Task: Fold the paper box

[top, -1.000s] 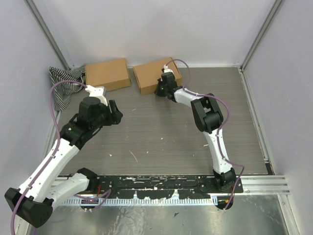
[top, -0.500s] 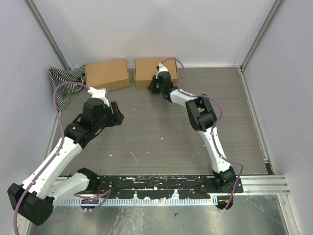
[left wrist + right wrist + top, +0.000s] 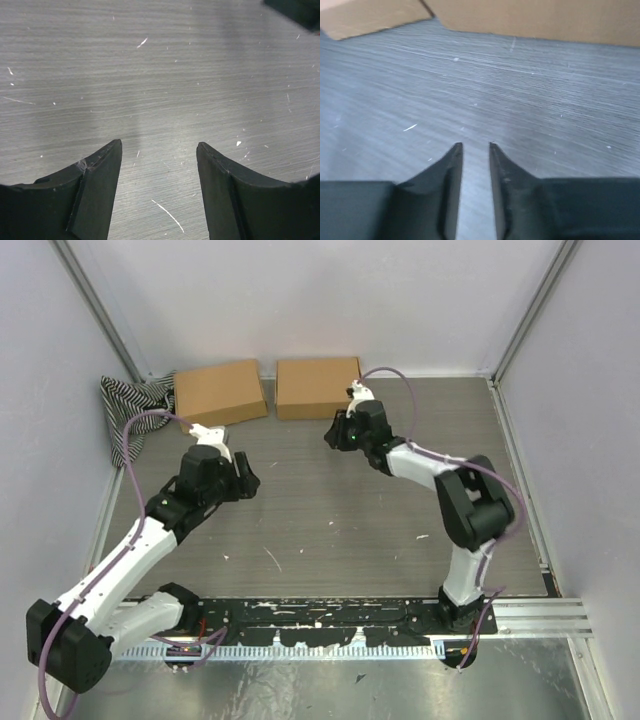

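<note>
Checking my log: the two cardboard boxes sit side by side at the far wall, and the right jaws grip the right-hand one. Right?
No: the right gripper holds nothing, its jaws short of the paper box; the right wrist view shows it.

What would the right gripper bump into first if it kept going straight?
The right gripper would probably hit the right box ahead, unless it's tilted down enough to touch the table first.

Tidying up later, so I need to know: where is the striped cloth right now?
In the top view, the striped cloth lies bunched in the far-left corner of the workspace, just left of the leftmost cardboard box.
</note>
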